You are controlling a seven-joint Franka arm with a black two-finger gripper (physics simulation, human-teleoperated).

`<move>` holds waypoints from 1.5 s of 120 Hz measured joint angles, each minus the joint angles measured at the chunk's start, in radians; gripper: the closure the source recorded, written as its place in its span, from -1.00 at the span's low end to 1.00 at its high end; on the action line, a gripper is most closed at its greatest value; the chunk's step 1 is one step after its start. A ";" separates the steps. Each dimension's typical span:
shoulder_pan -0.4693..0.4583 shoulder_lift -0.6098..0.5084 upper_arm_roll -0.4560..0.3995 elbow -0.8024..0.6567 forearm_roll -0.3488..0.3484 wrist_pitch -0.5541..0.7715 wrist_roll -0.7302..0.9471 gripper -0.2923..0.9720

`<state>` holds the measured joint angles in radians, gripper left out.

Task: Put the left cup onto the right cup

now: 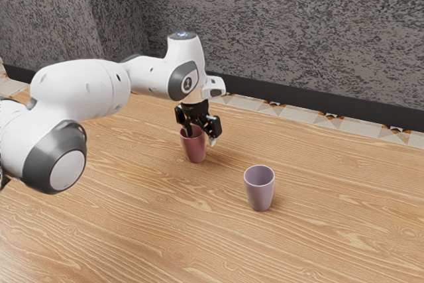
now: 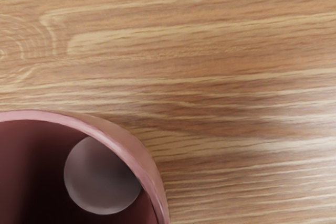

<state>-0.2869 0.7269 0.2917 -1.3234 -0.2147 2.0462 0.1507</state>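
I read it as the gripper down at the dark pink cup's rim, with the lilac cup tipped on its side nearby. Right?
Not quite. The exterior view shows the lilac cup standing upright on the table, mouth up, not tipped. The gripper is indeed down at the rim of the dark pink cup.

The dusky-pink cup (image 1: 194, 145) stands upright on the table (image 1: 132, 230) just beneath my gripper (image 1: 198, 132), empty, with a pale round bottom inside, while the lavender cup (image 1: 259, 188) stands upright too, apart from it toward the exterior view's right.
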 joint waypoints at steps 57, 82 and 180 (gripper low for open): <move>0.002 0.022 0.002 0.002 -0.002 0.012 -0.002 -0.10; 0.002 0.022 0.006 0.001 -0.002 0.013 -0.002 0.43; -0.015 -0.022 0.009 0.015 0.007 -0.032 -0.024 0.70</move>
<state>-0.3023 0.7054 0.3003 -1.3088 -0.2080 2.0143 0.1266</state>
